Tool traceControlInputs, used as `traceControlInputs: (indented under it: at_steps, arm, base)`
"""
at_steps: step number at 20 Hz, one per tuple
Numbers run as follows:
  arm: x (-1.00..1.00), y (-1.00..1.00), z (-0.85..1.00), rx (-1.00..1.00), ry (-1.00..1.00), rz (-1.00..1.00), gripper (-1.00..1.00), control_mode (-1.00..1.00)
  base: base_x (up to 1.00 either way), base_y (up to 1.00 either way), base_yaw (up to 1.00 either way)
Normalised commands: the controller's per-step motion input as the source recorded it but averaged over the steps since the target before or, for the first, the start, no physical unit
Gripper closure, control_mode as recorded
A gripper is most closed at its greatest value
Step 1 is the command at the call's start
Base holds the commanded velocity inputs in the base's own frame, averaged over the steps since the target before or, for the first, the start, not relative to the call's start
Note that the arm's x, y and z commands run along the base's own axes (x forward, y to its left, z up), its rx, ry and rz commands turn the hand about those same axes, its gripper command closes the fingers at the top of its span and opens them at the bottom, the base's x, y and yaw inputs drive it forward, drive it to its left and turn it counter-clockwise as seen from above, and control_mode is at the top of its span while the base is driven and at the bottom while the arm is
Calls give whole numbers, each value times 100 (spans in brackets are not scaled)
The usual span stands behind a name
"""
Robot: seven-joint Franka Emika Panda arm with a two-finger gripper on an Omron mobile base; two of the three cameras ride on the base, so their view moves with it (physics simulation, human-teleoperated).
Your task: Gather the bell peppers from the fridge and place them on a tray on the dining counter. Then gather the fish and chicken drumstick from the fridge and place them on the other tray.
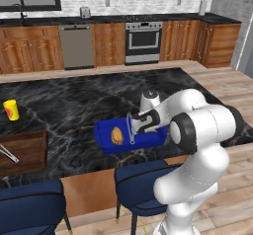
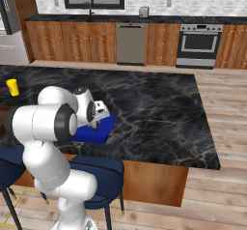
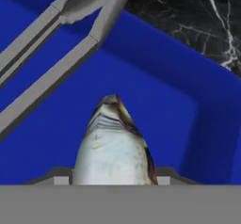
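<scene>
The gripper is clamped on the fish, which juts forward from between the two finger tips in the hand view, its pale belly and dark back pointing out over the blue tray. In that view a pair of grey tongs lies inside the tray beyond the fish, its arms meeting near the tray's far wall, with the black marbled counter past the rim. In the left base view the gripper hangs over the tray, which sits near the front edge of the counter, and a brown drumstick lies in the tray's left part, just beside the gripper. Whether the fish touches the tray floor I cannot tell. Further left on the counter are a yellow cup and a wooden tray, well apart from the blue one. Blue stools stand below the counter's edge. In the right base view the arm covers most of the tray, and the cup shows at the far left.
</scene>
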Motion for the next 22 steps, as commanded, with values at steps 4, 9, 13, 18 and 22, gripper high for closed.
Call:
traceControlInputs:
  at_steps: [4,9,13,18,22]
  arm:
    - [1,0,-10,0,0,0,-100,-100]
    - [-4,0,0,0,-1,0,-100,-100]
    - [-2,0,13,1,0,0,-100,-100]
    - [-13,-16,78,8,0,0,-100,-100]
    - [-33,-31,100,12,0,0,-100,-100]
  base:
    - [0,0,0]
    - [0,0,0]
    - [0,0,0]
    - [0,0,0]
    - [0,0,0]
